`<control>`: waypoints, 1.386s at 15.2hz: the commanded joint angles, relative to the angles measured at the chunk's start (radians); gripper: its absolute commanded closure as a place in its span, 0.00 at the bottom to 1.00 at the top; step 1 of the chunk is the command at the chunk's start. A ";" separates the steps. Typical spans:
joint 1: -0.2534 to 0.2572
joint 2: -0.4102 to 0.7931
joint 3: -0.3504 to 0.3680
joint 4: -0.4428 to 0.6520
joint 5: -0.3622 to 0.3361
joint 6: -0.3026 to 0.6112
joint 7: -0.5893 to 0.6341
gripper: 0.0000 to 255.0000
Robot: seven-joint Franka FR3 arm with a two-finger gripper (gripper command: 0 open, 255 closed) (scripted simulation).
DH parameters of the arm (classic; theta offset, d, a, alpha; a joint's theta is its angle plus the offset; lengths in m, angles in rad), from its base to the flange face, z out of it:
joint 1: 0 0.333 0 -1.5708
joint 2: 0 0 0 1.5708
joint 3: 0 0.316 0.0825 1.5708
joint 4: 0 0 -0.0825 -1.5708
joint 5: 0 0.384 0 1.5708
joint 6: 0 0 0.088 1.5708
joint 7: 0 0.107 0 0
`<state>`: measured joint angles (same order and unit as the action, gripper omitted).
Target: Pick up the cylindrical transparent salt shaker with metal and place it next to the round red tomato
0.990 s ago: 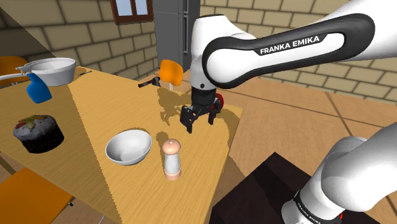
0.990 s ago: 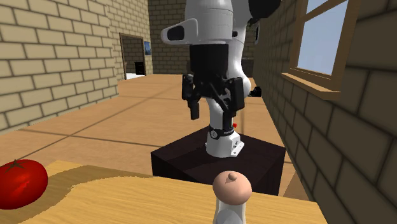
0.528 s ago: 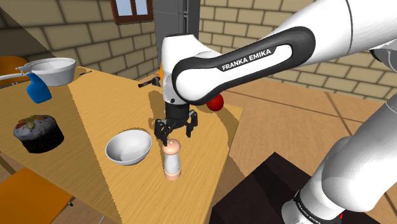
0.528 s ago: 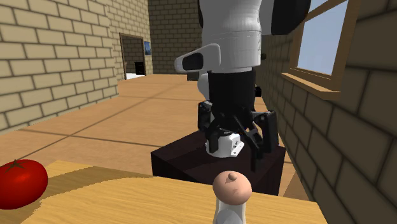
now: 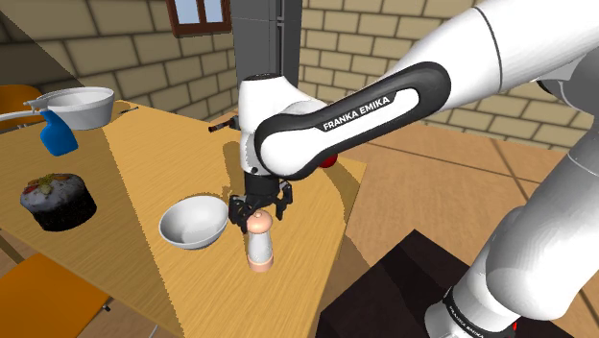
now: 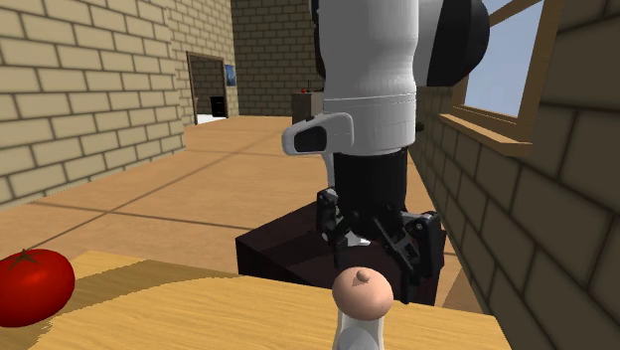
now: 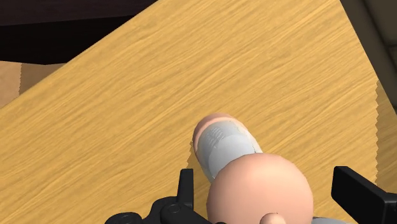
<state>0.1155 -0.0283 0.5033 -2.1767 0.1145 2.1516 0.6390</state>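
The salt shaker (image 5: pixel 259 240) stands upright on the wooden table (image 5: pixel 144 163), near its edge closest to the stand; it has a pale clear body and a pinkish domed cap. My gripper (image 5: pixel 257 205) hangs open just above that cap. In the wrist view the fingers (image 7: pixel 359 191) stand wide apart on either side of the shaker's cap (image 7: pixel 257 188) and do not touch it. The second exterior view has the gripper (image 6: pixel 383 247) right behind the shaker (image 6: pixel 364 296). The red tomato (image 6: pixel 35 286) lies at that view's left; in the shoulder view the tomato (image 5: pixel 330 161) peeks out behind the arm.
A white bowl (image 5: pixel 194 222) sits close to the shaker on the shoulder view's left. Farther left are a dark cake (image 5: pixel 58 200), a blue object (image 5: pixel 58 134) and a white pot (image 5: pixel 77 106). The dark stand (image 5: pixel 403 288) is beside the table edge.
The gripper has moved from high up on the stand's side of the table to the shaker and come down, so its open fingers now hang just over the cap. The shaker has not moved.
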 commanded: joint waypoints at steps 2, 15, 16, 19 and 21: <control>0.001 0.007 0.002 -0.014 -0.002 0.021 0.003 0.00; 0.001 0.006 0.002 -0.014 -0.002 0.020 0.002 1.00; 0.001 0.006 0.002 -0.014 -0.002 0.020 0.002 1.00; 0.001 0.000 0.001 -0.007 0.001 0.008 0.001 1.00; 0.000 -0.013 0.000 0.008 0.006 -0.019 -0.002 1.00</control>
<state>0.1155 -0.0352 0.5030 -2.1766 0.1182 2.1460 0.6371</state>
